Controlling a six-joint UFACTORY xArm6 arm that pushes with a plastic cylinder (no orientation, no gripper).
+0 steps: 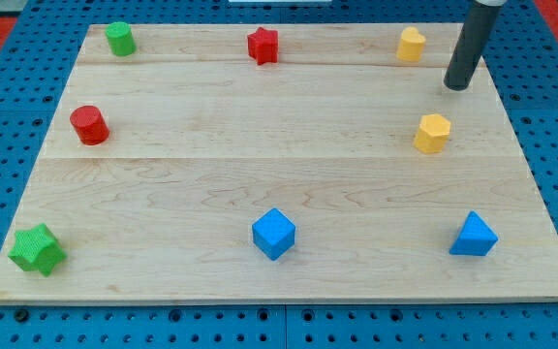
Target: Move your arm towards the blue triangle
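Note:
The blue triangle (474,236) lies near the view's bottom right corner of the wooden board (279,179). My tip (456,87) stands near the view's top right, far above the triangle and touching no block. It is just to the right of the yellow heart-shaped block (411,45) and a little above the yellow hexagon block (433,133), which lies between my tip and the blue triangle.
A blue cube (274,234) sits at the bottom middle. A green star (37,249) is at the bottom left, a red cylinder (90,126) at the left, a green cylinder (119,39) at the top left, a red star (263,45) at the top middle.

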